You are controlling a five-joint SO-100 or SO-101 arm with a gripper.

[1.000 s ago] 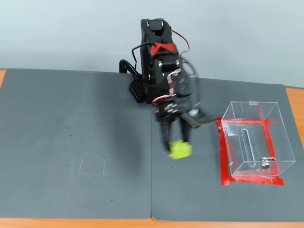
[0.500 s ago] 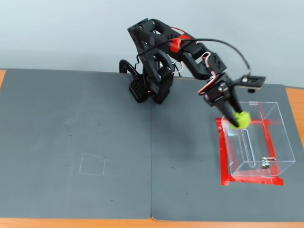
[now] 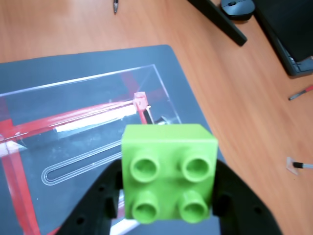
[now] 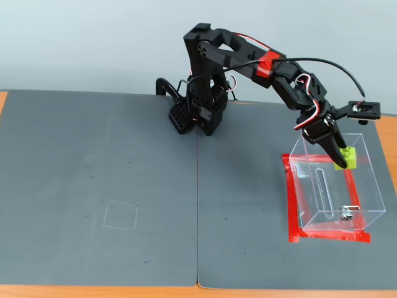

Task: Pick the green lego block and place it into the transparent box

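Note:
The green lego block [image 3: 168, 171] fills the lower middle of the wrist view, studs facing the camera, held between my gripper's [image 3: 166, 198] two black fingers. In the fixed view my gripper [image 4: 343, 159] is shut on the block [image 4: 346, 158] and holds it just over the far end of the transparent box [image 4: 360, 214], at about rim height. The box stands on the grey mat at the right, with red tape around its base, a slot in its floor panel [image 4: 321, 189] and a small metal fitting [image 4: 345, 215]. In the wrist view the box's clear walls [image 3: 88, 115] lie below the block.
The grey mat [image 4: 124, 186] covers the table; a faint square outline [image 4: 121, 215] is marked at its left. The arm's base [image 4: 201, 115] stands at the back middle. In the wrist view, a mouse [image 3: 237, 7], a dark device [image 3: 288, 34] and pens [image 3: 301, 93] lie on the wooden table beyond the mat.

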